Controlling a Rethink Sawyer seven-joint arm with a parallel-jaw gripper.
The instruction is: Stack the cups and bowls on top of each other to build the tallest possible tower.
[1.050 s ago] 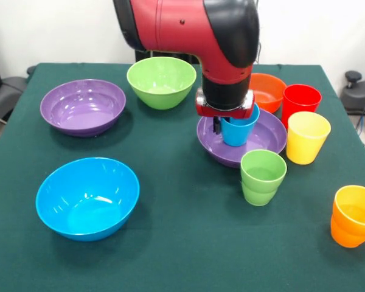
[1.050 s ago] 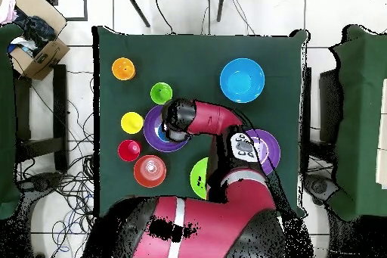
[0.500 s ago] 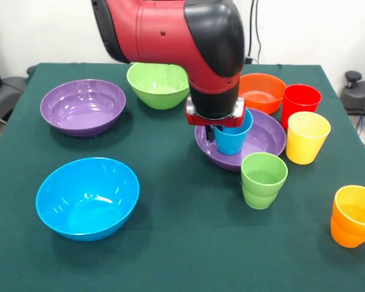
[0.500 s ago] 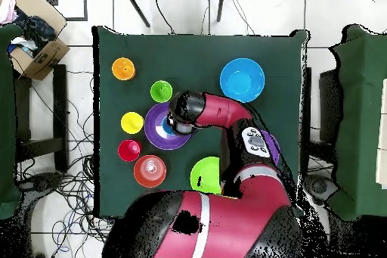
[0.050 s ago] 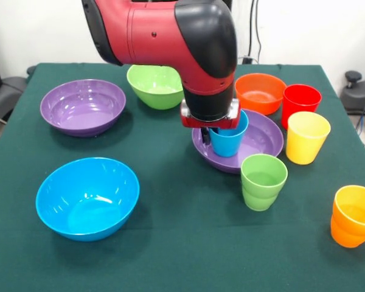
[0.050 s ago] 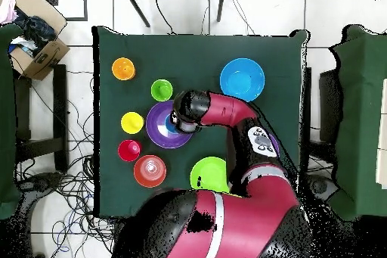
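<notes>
My gripper (image 5: 214,132) hangs under the red arm and is shut on the rim of the blue cup (image 5: 228,140). The cup stands inside a wide purple bowl (image 5: 264,132), at its left side. In the overhead view the arm covers part of the cup and a little of that purple bowl (image 6: 159,128). Loose on the cloth are the green cup (image 5: 263,180), yellow cup (image 5: 307,137), red cup (image 5: 301,102) and orange cup (image 5: 354,215). The other bowls are a second purple bowl (image 5: 82,106), a light green bowl (image 5: 151,86), a blue bowl (image 5: 87,196) and an orange bowl (image 5: 260,92).
The green table (image 5: 182,243) is ringed by chairs and cables on the floor. A cardboard box (image 6: 34,39) sits off its corner in the overhead view. The cups crowd the right side in the front view.
The arm has edged left in the front view, still holding the blue cup in the purple bowl. The bowl has shifted slightly left with it.
</notes>
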